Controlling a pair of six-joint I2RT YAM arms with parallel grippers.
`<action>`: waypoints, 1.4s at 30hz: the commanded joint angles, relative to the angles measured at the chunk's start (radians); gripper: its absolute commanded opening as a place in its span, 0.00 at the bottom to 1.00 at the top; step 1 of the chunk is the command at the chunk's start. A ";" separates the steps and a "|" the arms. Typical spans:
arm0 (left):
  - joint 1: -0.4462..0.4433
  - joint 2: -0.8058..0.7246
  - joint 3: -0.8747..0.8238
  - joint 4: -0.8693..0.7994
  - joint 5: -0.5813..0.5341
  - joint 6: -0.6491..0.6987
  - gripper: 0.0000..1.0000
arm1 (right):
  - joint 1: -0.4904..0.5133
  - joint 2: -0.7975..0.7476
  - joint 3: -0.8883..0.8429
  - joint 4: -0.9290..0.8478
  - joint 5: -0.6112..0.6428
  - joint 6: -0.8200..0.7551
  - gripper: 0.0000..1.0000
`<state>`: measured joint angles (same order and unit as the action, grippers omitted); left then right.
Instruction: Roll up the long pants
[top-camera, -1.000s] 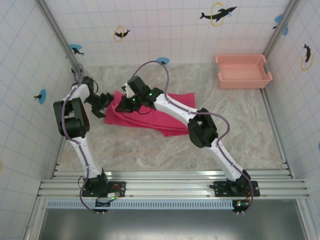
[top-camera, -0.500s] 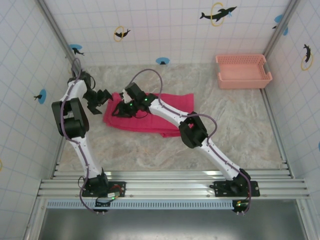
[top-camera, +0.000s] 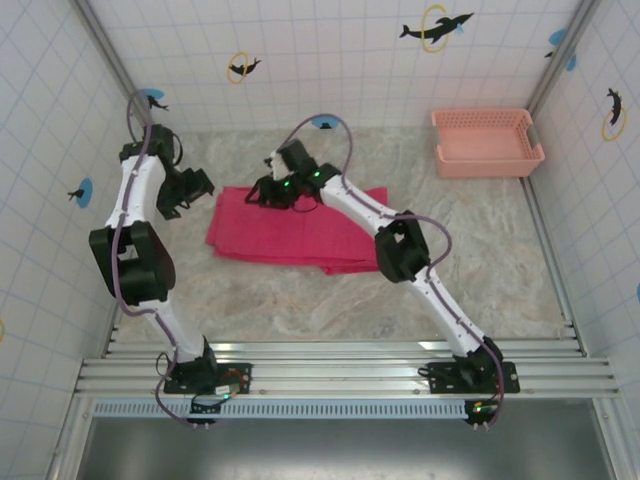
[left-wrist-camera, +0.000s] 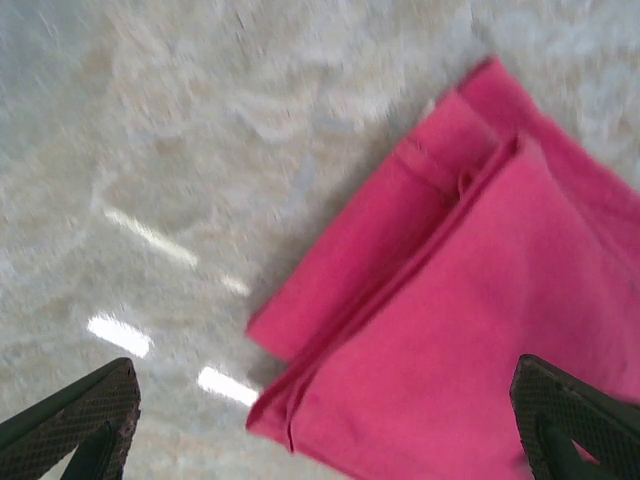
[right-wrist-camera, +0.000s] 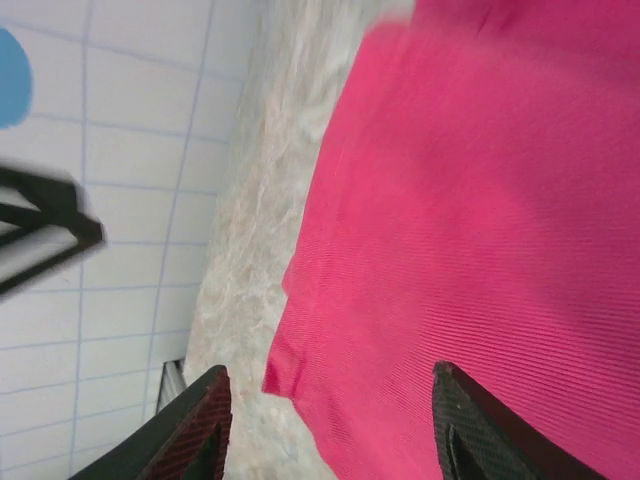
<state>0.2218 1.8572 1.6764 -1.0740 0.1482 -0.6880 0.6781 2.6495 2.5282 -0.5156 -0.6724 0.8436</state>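
long pants (top-camera: 290, 232) folded flat, desk's (top-camera: 480, 270) far left | left fingers (left-wrist-camera: 75, 425) spread beside left end | right fingers (right-wrist-camera: 490, 430) spread over far edge

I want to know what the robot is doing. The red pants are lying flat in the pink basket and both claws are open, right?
Not quite. The pants lie flat on the table, not in the basket, which stands apart at the far right corner, as the top view shows. The left claw and right claw are indeed open.
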 joint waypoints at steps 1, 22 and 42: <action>-0.118 -0.041 -0.106 0.053 0.012 0.000 0.97 | -0.124 -0.294 -0.046 -0.250 0.043 -0.264 0.59; -0.395 0.267 -0.039 0.091 0.037 -0.121 0.97 | -0.463 -0.675 -1.120 -0.234 0.083 -0.530 0.57; -0.399 0.531 0.214 0.044 0.061 -0.159 0.97 | -0.475 -0.602 -1.119 -0.267 -0.008 -0.573 0.10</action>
<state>-0.1703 2.2570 1.8130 -1.1023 0.1814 -0.8238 0.2089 2.1197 1.4452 -0.7506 -0.6674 0.2768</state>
